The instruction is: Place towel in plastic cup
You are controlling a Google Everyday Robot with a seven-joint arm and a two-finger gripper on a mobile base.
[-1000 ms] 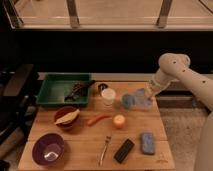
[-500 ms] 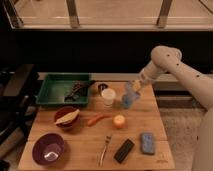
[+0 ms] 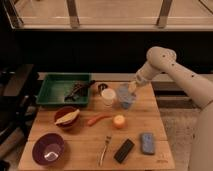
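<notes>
- While the arm has swung in from the right edge toward the table's middle, the gripper now hangs low over the tabletop, just right of the white cup.
- The towel hangs beneath it, its lower folds at the plastic cup.
- The jaws appear clamped on the towel.
- Judging by this, insertion is underway; release seems next.

Wooden table, dark window wall
</notes>
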